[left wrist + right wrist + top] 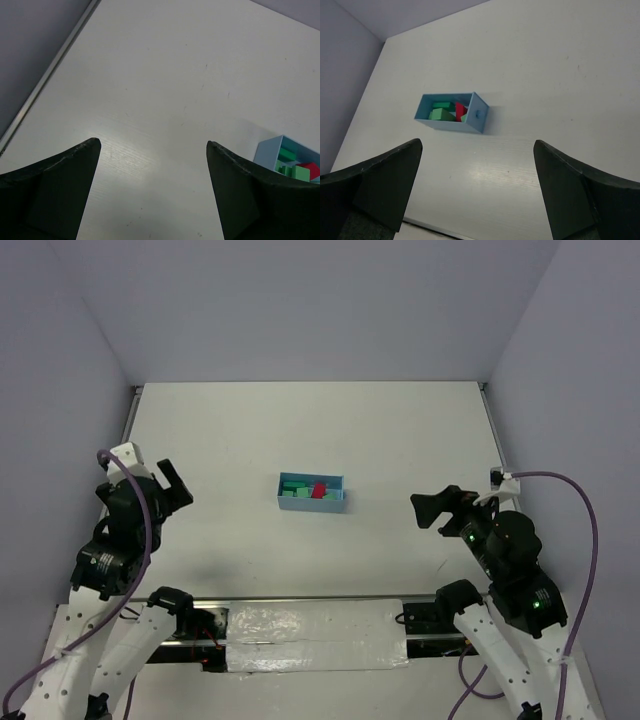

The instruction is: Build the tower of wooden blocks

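My left tool (154,147) and right tool (477,147) both gape wide, holding nothing. The green blocks (294,489) and 1 red piece (319,489) lie inside the blue box (310,506) mid-desk (400,430), well apart from both.

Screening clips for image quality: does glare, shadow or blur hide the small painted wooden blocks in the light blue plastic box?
Top external: even light, light blue plastic box sharp but small. Left wrist: sheen on the white table, box cut off at the frame edge. Right wrist: mild sheen, green wooden blocks and red triangular block clear.
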`<state>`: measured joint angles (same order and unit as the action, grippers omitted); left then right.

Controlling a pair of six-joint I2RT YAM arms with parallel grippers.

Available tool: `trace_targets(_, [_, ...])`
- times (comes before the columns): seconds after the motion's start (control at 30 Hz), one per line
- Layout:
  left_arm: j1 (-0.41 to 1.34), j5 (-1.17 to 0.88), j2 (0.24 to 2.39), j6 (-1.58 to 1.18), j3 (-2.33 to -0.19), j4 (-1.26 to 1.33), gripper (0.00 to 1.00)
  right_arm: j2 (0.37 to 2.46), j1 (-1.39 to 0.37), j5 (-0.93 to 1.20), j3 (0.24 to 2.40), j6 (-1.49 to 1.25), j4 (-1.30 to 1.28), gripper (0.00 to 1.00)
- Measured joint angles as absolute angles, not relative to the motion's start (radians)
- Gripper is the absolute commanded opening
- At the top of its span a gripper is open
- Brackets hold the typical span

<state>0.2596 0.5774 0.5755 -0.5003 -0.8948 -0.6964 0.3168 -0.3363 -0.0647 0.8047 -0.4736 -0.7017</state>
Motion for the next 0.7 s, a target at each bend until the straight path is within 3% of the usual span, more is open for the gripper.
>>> trace_targets(0.2, [0.26, 0.545, 0.587, -0.496, -0.893, -0.687, 1.0, 0.283, -0.337, 0.023, 0.671, -0.472, -0.569, 1.0])
trace_targets(0.3, [0.26, 0.541, 0.591, -0.496, -0.893, -0.687, 1.0, 0.36, -0.337, 0.104, 0.649, -0.456, -0.483, 1.0])
trace_targets(0.5, [0.26, 0.517, 0.605, -0.488, -0.892, -0.677, 1.0, 0.797, -0.365, 0.25, 0.722, -0.351, -0.291, 1.0])
trace_targets(0.7, [0.261, 0.49, 0.633, -0.47, -0.892, -0.672, 0.99, 1.245, -0.606, 0.12, 0.977, -0.094, -0.334, 0.92])
